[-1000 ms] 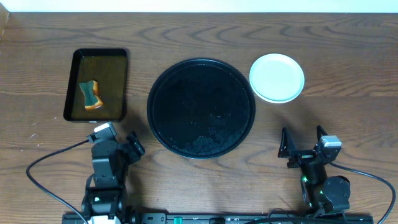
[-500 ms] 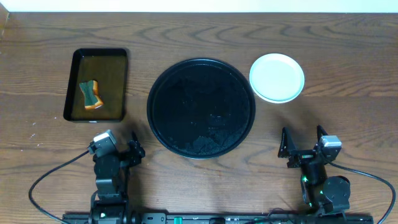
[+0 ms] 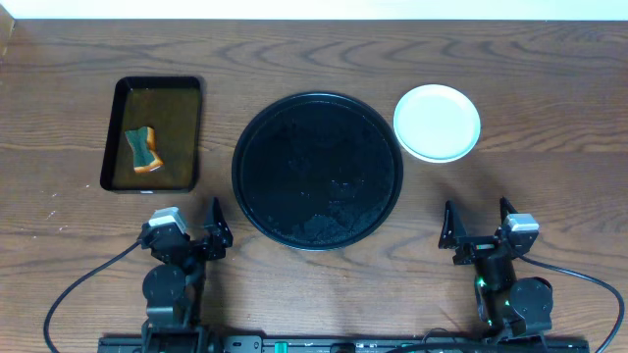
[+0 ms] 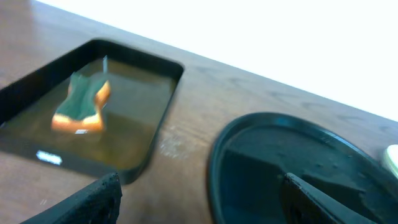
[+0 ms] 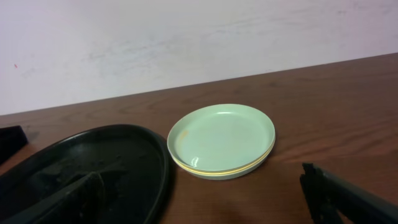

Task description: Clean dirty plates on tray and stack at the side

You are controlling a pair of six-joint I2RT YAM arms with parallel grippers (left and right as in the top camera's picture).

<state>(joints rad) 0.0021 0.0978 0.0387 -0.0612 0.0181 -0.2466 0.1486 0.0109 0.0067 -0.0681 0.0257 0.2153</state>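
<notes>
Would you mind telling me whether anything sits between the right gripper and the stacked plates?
Nothing visible does: only table lies between the open right gripper and the stacked plates beside the tray.

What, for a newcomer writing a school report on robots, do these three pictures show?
Two small robot arms sit at a brown wooden table. One picture looks straight down; the other two come from a camera on each wrist, so the dark shapes at the bottom are that arm's own fingers. The left claw and right claw are open and hold nothing. On the table: a large round black tray, bare; a smaller rectangular black tray with seemingly brownish liquid and a green-and-orange sponge; a stack of pale green and yellow round plates.
</notes>
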